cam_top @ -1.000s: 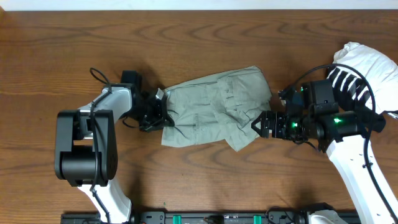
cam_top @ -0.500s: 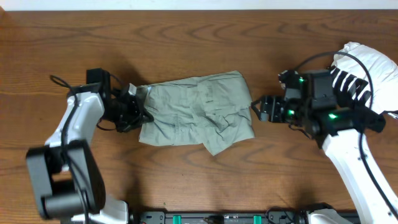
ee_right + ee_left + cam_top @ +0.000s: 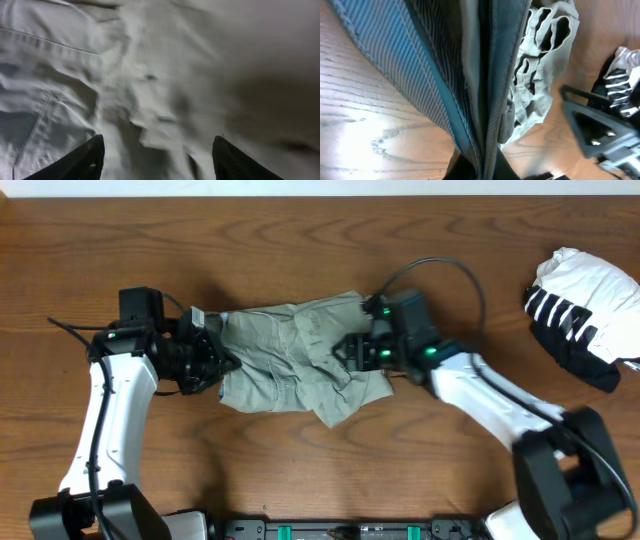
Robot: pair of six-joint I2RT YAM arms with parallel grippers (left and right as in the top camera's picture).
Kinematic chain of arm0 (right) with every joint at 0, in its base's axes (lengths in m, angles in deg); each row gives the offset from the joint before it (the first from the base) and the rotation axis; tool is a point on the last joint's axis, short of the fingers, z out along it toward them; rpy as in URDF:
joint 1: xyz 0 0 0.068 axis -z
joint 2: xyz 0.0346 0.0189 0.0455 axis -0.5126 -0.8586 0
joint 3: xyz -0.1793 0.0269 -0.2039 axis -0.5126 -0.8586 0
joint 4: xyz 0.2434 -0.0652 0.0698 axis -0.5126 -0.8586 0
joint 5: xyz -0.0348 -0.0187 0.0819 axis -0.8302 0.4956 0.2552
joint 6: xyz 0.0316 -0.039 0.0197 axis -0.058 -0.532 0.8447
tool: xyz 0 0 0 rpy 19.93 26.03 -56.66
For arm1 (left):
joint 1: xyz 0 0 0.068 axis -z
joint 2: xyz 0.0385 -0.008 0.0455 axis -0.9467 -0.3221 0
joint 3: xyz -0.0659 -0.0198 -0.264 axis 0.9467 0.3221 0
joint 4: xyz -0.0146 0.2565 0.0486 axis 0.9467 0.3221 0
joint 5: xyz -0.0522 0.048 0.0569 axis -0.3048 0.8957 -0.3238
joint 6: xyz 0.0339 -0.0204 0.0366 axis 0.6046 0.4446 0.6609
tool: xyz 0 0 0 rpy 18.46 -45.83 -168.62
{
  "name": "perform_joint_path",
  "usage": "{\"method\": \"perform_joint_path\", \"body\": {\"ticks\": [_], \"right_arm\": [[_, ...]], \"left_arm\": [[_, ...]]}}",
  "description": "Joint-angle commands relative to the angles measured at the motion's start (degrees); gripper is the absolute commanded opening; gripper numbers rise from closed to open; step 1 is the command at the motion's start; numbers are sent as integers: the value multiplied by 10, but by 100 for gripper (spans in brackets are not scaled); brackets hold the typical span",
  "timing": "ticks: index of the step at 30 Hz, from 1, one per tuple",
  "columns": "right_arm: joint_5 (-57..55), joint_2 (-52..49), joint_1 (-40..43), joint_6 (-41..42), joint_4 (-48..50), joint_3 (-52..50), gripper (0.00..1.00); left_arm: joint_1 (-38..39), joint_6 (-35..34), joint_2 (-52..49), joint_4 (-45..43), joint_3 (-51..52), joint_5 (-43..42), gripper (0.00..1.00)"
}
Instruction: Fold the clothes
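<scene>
The clothes [image 3: 290, 360], light khaki trousers, lie bunched in a rough rectangle at the middle of the wooden table. My left gripper [image 3: 212, 352] is shut on their left edge. In the left wrist view, folds of the cloth [image 3: 535, 75] run up from between the pinched jaws of the left gripper [image 3: 480, 167]. My right gripper [image 3: 352, 350] hovers over the right part of the trousers. In the right wrist view the right gripper [image 3: 157, 160] is open, its dark fingertips [image 3: 82, 160] standing wide apart above wrinkled cloth [image 3: 150, 75] with a stitched seam.
A white garment with black stripes [image 3: 582, 305] lies crumpled at the table's right edge and also shows as the striped cloth [image 3: 625, 65] in the left wrist view. A black rail [image 3: 350, 531] runs along the near edge. Bare wood [image 3: 320, 240] lies behind the trousers.
The trousers have been dragged leftward by the left gripper. The right arm has swung left from beside the striped garment to over the trousers' right part, its jaws narrowing.
</scene>
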Motion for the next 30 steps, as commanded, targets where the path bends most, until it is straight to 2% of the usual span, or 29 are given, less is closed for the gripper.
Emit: {"method": "perform_joint_path", "body": {"ticks": [1, 3, 8, 12, 15, 20, 30], "right_arm": [[8, -34, -29, 49, 37, -2, 65], [8, -52, -42, 72, 59, -2, 62], [8, -105, -79, 102, 86, -2, 44], [8, -136, -106, 111, 103, -2, 38], [7, -148, -129, 123, 117, -2, 36], [-5, -139, -140, 127, 122, 1, 36], [-5, -15, -63, 109, 30, 2, 39]], "left_arm": [[16, -41, 7, -4, 5, 0, 6], [24, -56, 7, -14, 5, 0, 6], [51, -96, 7, -55, 5, -17, 6], [80, -136, 7, -104, 5, -47, 6], [115, -169, 7, -141, 5, -49, 6], [173, -179, 7, -183, 5, -43, 6], [189, -182, 7, -188, 5, -39, 6]]}}
